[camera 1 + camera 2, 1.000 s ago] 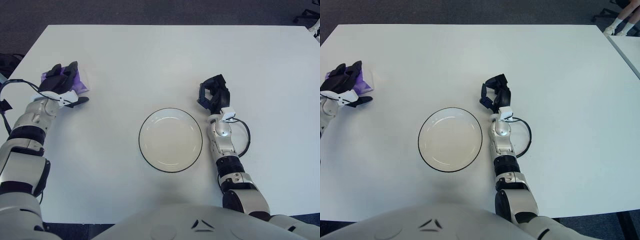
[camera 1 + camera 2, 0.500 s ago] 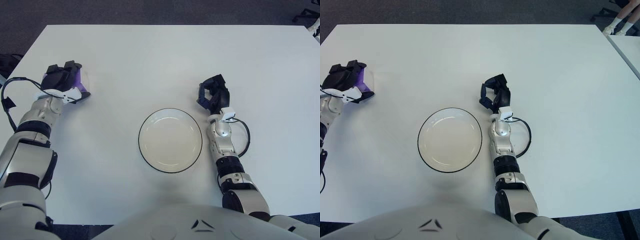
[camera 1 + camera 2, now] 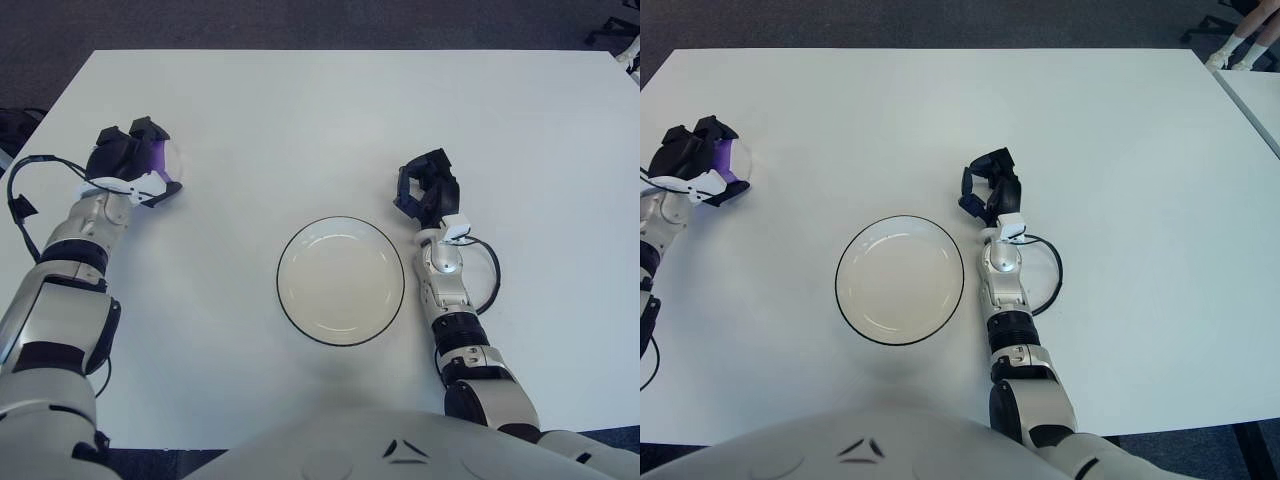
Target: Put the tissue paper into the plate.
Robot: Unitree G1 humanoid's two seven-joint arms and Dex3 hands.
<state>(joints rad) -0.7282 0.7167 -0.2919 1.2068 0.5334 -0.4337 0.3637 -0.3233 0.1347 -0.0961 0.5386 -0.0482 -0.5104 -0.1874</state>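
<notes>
Over the last second the left hand [image 3: 130,160] has curled tighter around the tissue [image 3: 158,160] and tipped up a bit, so the purple pack that used to stick out past the fingers toward the right is now mostly tucked under them, with only a sliver of purple and a bit of clear wrap showing. Looks like the grab has gone from reaching over it to actually clamping it, so the pick-up part is probably done or close to it, though whether it's off the surface [image 3: 300,120] yet is hard to tell. The tissue sits at the far left, well apart from the plate [image 3: 341,280], which lies empty in the middle near the robot, so the whole carry to the right is left. The left forearm angles in from the near left edge with the wrist bent and the fingers wrapped over the pack. The right hand [image 3: 428,186] shows just beyond the plate's right rim, fingers curled in on nothing, and hasn't budged.
</notes>
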